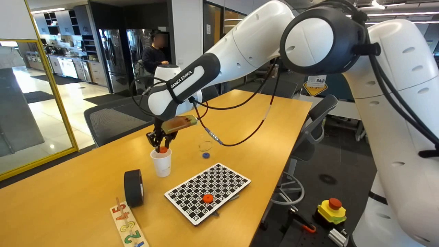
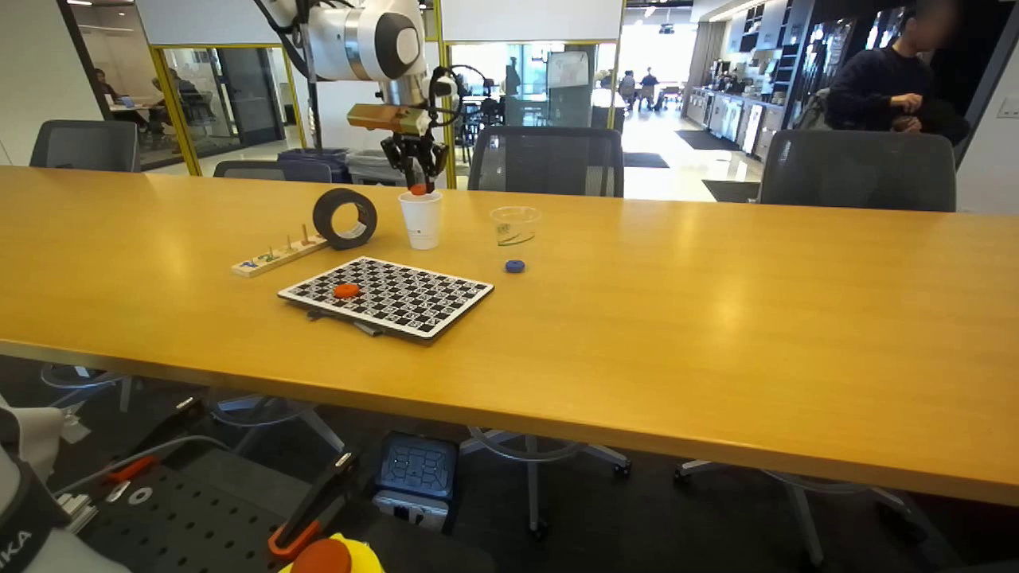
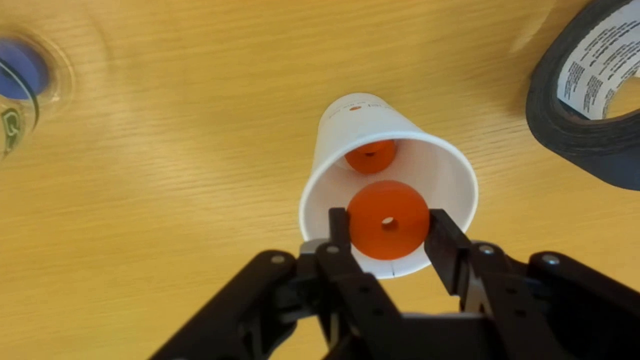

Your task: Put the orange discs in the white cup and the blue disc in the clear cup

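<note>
My gripper (image 3: 388,220) is starting to let go of an orange disc (image 3: 387,197), held by its edges over the mouth of the white cup (image 3: 350,122). The white cup stands upright on the table in both exterior views (image 1: 161,167) (image 2: 422,223). Another orange disc (image 3: 371,157) lies inside it. A third orange disc (image 1: 208,198) rests on the checkered board; it also shows in an exterior view (image 2: 346,290). The blue disc (image 2: 515,266) appears to lie at the bottom of the faint clear cup (image 2: 516,231). In the wrist view the blue disc (image 3: 20,70) shows within the cup's base ring.
A black tape roll (image 1: 133,188) stands on edge near the white cup. A wooden peg board with numbers (image 1: 127,224) lies beside it. The checkered board (image 1: 219,178) lies nearer the table's edge. Chairs (image 2: 545,163) stand along the far side.
</note>
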Motion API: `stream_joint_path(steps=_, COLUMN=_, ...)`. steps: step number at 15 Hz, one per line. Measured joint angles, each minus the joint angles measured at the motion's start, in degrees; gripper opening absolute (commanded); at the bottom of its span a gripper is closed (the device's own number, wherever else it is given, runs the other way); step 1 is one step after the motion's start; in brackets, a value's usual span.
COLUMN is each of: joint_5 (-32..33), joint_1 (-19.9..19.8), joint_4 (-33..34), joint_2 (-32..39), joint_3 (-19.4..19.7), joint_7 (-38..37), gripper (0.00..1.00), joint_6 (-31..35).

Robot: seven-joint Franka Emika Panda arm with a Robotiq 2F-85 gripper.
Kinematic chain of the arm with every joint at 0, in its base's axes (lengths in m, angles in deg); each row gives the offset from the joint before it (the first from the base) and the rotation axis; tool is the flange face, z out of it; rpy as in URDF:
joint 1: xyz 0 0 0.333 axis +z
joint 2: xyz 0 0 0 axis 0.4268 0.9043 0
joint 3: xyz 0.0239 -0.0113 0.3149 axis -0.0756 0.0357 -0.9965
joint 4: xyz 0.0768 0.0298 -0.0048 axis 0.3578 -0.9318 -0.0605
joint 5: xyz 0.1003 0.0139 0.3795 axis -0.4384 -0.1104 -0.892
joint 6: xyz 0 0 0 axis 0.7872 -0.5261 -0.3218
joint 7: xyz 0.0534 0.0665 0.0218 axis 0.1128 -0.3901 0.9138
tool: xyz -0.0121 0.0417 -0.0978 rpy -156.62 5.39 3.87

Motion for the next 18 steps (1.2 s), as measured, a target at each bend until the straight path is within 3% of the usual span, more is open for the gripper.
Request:
stream_joint_path(steps=3, joint_5=0.0, joint_1=0.02, joint_4=1.44, joint_2=0.94, joint_3=0.04, joint_7=-0.02, gripper=0.98, joint_6=-1.05)
stream_joint_path(steps=4, joint_5=0.0, joint_1=0.03, joint_4=1.5, joint_2=1.0, joint_3=0.1, joint_7=-0.07, gripper=1.0, joint_6=-1.27)
stream_joint_path(steps=10, joint_5=0.94, joint_1=1.3, joint_4=-1.96, joint_2=-1.06, joint_3=1.24, joint_7=-2.52, gripper=1.0, joint_6=-2.49)
stream_joint_path(steps=18, joint_5=6.81, joint_1=4.85, joint_4=-24.73, joint_2=-15.2, joint_3=1.47, joint_7=-8.43, gripper=1.0, joint_6=-1.53)
